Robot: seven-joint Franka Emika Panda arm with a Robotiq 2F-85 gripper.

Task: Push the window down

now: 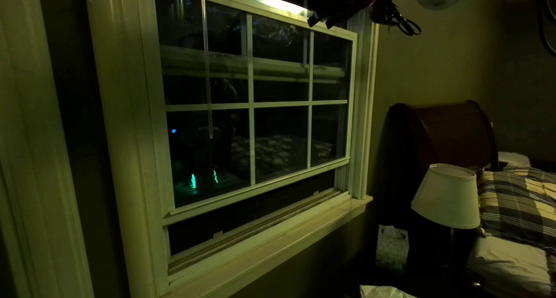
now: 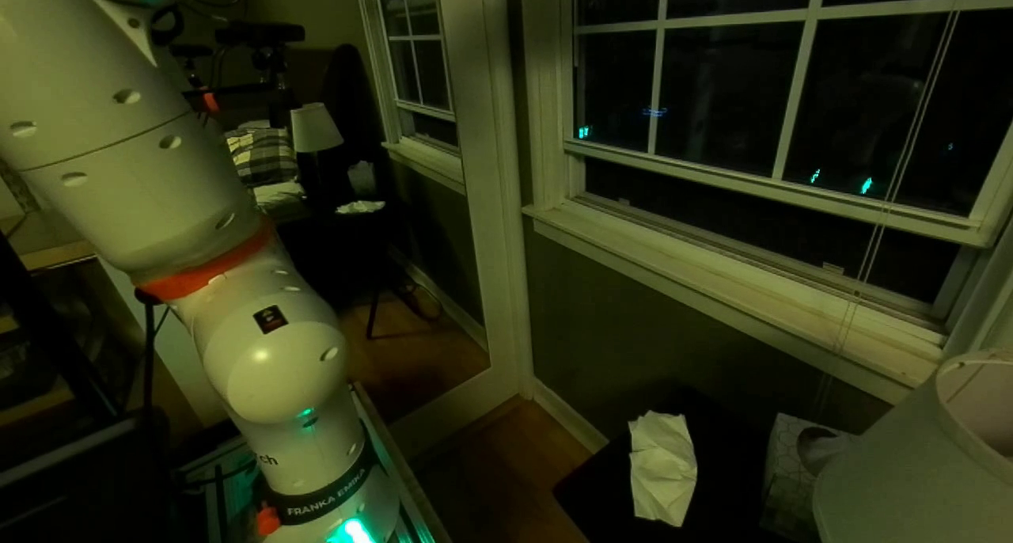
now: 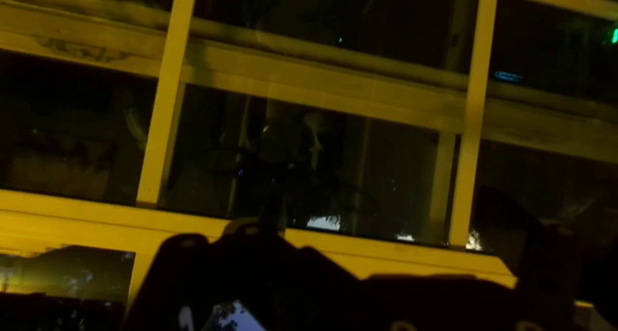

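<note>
The window (image 1: 251, 104) is a white sash with six dark panes. It stands raised, with a dark gap between its bottom rail and the sill. It also shows in an exterior view (image 2: 795, 100) and in the wrist view (image 3: 473, 114), which looks upside down. My gripper (image 1: 320, 24) is at the window's top rail, toward the bedside end. Its two dark finger ends show side by side there. In the wrist view the gripper (image 3: 251, 234) is a black silhouette overlapping the top rail. Whether it touches the rail cannot be told, but its fingers are fully open.
The sill (image 1: 278, 246) juts out below the window. A clear wand (image 1: 207, 72) hangs before the glass, and cords (image 2: 894, 163) hang there too. A lamp (image 1: 447, 198), a tissue box (image 1: 392, 248) and a bed (image 1: 517, 198) stand beside it. The robot arm (image 2: 269, 321) stands by a mirror.
</note>
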